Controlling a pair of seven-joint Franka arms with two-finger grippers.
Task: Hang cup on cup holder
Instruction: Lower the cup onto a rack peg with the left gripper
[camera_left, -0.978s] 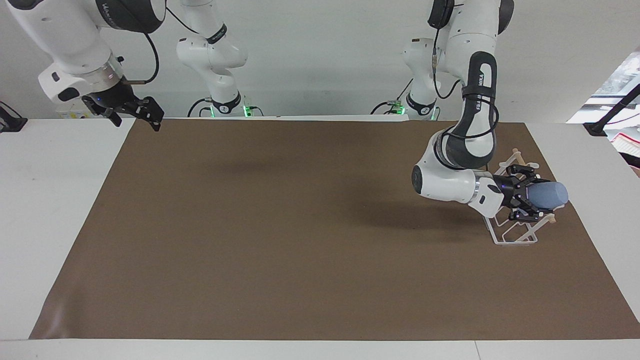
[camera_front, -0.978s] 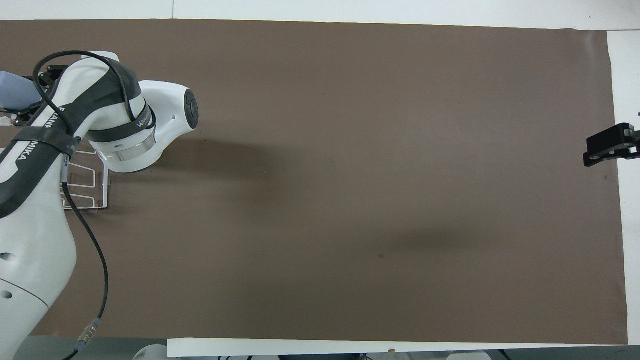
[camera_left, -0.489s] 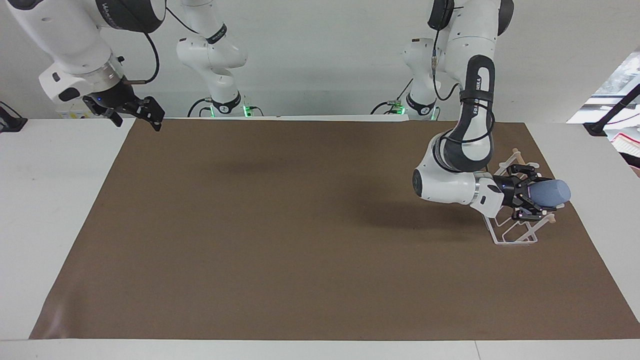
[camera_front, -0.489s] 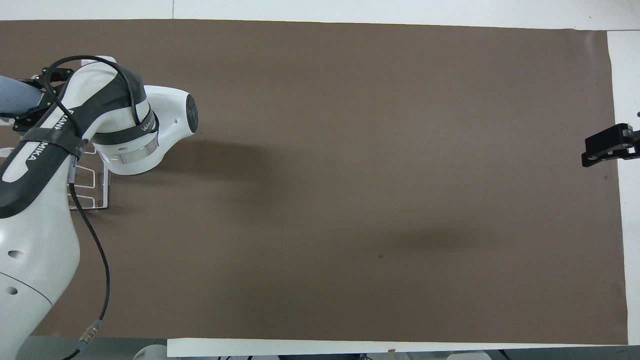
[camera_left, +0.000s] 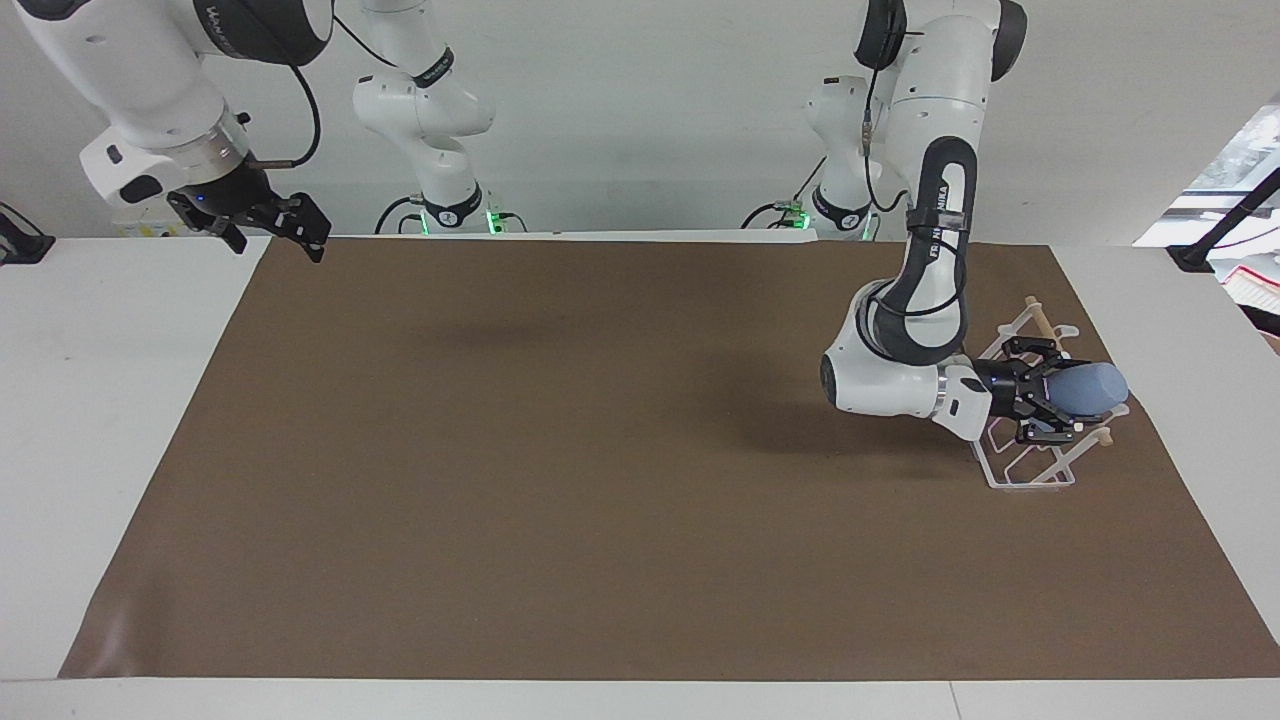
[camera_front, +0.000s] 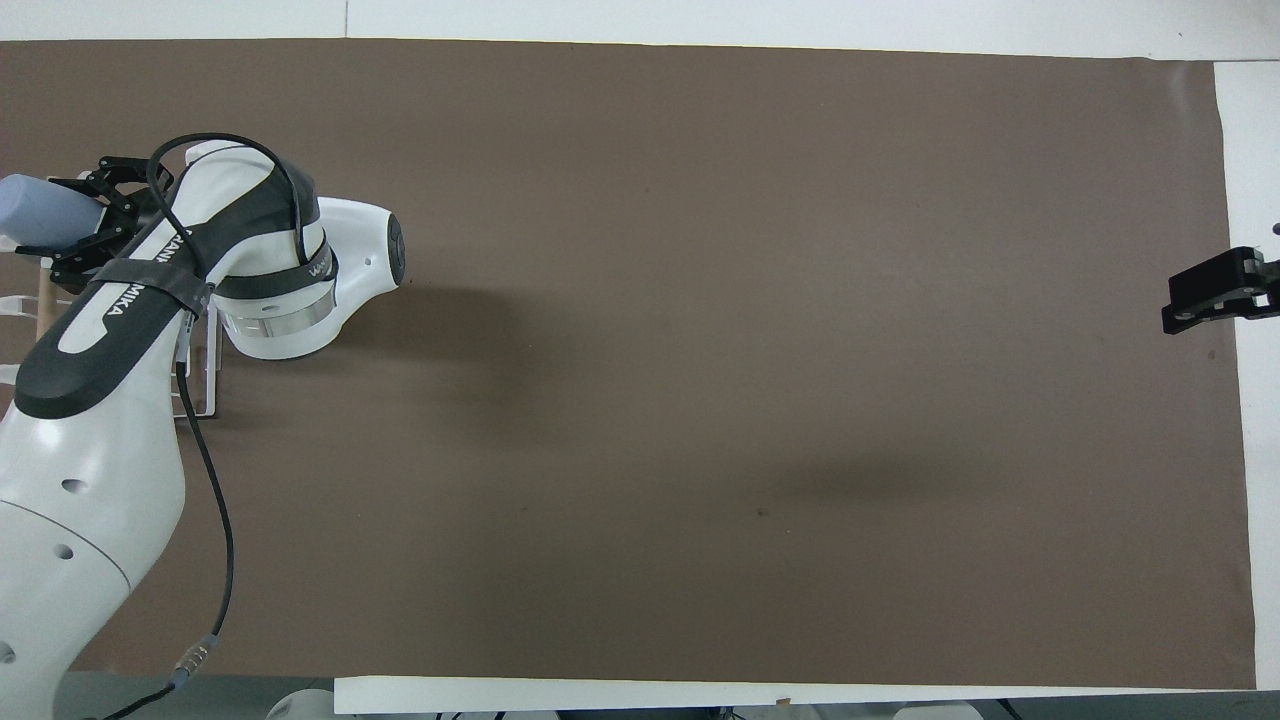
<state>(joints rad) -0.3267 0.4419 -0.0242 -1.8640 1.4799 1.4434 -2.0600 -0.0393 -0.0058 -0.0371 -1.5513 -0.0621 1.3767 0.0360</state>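
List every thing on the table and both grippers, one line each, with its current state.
cup: lying sideways in the left gripper's grip, held over the cup holder, not yet hung.
cup holder: standing on the brown mat at the left arm's end, no cup on its prongs.
left gripper: shut on the cup, over the cup holder.
right gripper: open, holding nothing, waiting above the middle of the mat's edge at the right arm's end.
brown mat: flat on the table.

Brown mat (camera_left: 560, 450) across the white table (camera_left: 100, 400).
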